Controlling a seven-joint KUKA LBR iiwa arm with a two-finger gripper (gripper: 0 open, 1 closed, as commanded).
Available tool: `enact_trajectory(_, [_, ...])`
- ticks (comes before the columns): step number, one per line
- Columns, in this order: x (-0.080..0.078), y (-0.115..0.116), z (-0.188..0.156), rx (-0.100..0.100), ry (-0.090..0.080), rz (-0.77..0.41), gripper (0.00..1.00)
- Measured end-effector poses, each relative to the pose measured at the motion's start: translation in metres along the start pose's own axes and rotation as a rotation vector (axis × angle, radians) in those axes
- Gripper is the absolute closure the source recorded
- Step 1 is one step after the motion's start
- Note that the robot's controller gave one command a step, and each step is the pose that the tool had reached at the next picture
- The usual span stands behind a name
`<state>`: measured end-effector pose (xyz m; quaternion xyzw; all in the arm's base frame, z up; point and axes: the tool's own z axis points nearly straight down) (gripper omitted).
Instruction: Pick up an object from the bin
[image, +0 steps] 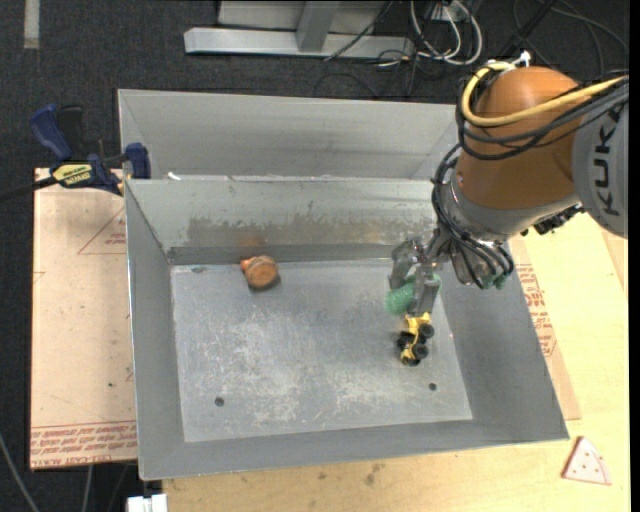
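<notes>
The arm (590, 190) enters from the right, with its orange cover (520, 130) above the bin's right rear corner. The gripper (415, 295) hangs low over the right half of the grey metal bin (300, 400), close to the back wall. Whether it is open or closed cannot be determined from this angle.

A small green object (400, 299) sits directly at the gripper, partly hidden by it. Whether it is gripped or merely lying beneath cannot be determined. A small yellow-and-black toy (413, 338) lies on the floor just in front of the gripper, apart from the green object. A round brown lump (260, 271) lies well to the left, near the foot of the back wall.
</notes>
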<state>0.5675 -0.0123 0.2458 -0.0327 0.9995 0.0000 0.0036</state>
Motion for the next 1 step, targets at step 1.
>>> enact_trajectory(1, [0.0006,0.0001,0.0011,0.0,0.003,0.0,1.0])
